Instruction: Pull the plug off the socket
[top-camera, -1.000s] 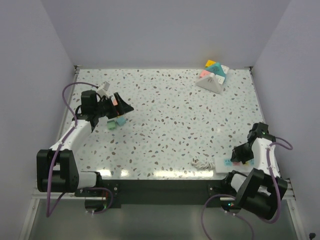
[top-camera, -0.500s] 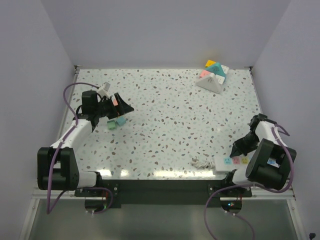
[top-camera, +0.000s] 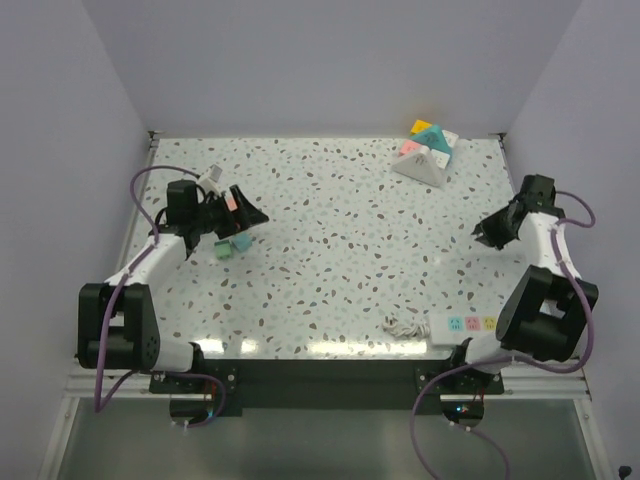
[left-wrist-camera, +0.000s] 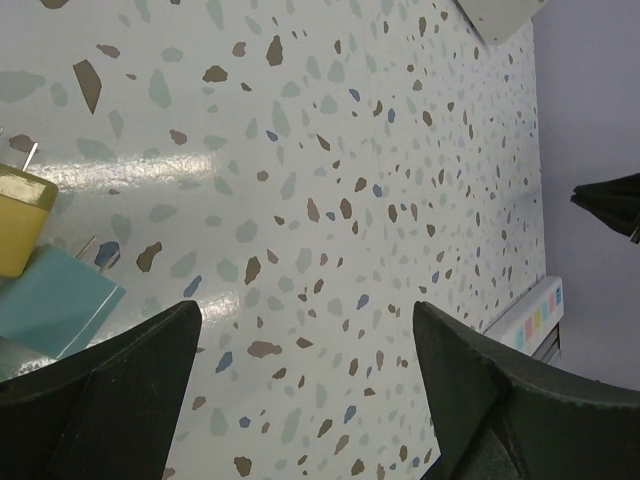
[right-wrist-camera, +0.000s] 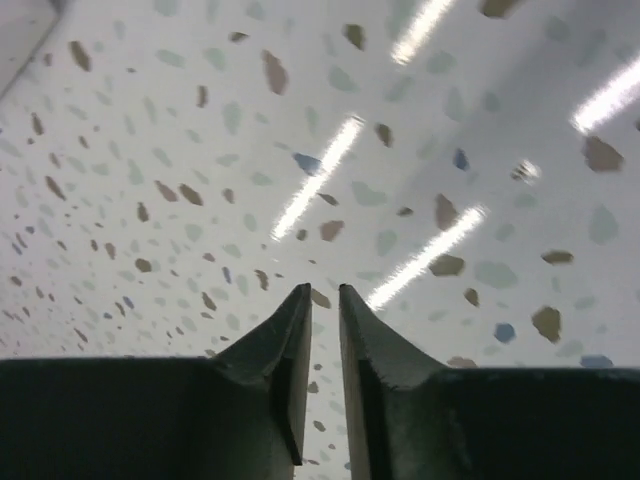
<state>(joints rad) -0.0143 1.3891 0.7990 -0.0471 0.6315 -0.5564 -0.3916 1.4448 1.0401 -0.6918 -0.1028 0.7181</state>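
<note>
Top external view: the right gripper (top-camera: 487, 232), nearly shut on nothing, has been swung well away from the socket strip (top-camera: 465, 323) at the near edge; the teal plug (top-camera: 226, 248) is seen beside the wide-open left gripper (top-camera: 250, 215), apparently already pulled free.

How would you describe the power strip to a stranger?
Look at the near edge of the speckled table, right side. There lies the power strip, a flat white bar. Pastel socket faces and a coiled white cord at its left end set it apart.
</note>
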